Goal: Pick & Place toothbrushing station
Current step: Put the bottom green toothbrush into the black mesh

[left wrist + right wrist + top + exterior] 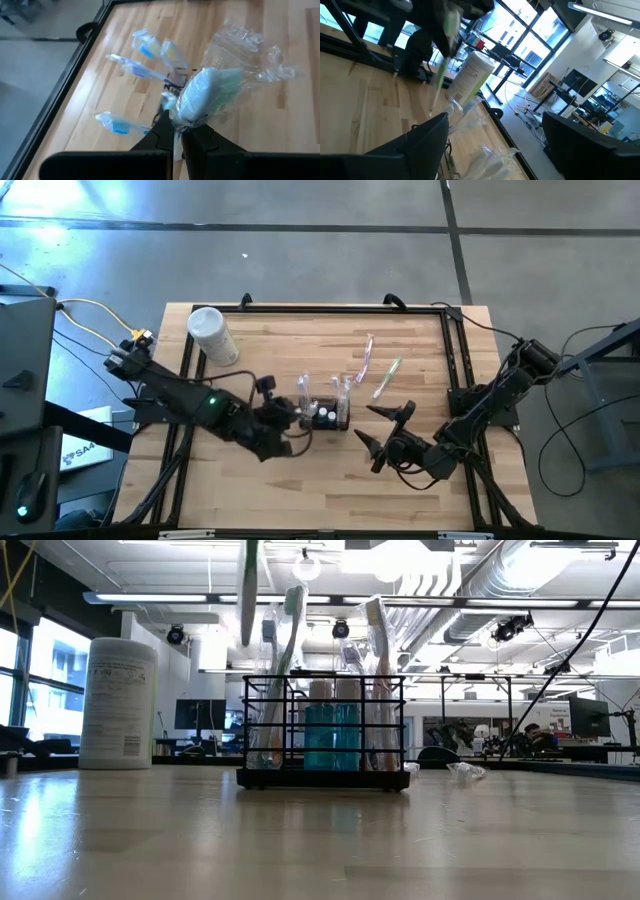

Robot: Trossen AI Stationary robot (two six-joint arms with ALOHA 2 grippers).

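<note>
The caddy point(327, 414) stands upright near the middle of the table point(300, 490), a black wire frame with low walls. In the low view it point(325, 730) holds several wrapped toothbrushes point(285, 670) standing on end, and two teal bottles sit inside between them.

The left gripper point(285, 418) is just beside the caddy's left end. Its fingers point(165, 131) are pressed together, pinching the end of a toothbrush in a clear wrapper point(205, 90), whose pale green head sticks out past the fingertips. From this wrist view, four more wrapped brushes point(140, 67) lean out of the caddy beyond it.

The right gripper point(385, 430) lies on the other side of the caddy, near it but apart, its fingers point(397, 412) spread wide and holding nothing.

Two wrapped toothbrushes point(375, 370) lie flat on the table behind the caddy, toward the far right. A white cylindrical container point(212, 335) stands well apart at the far left corner.
</note>
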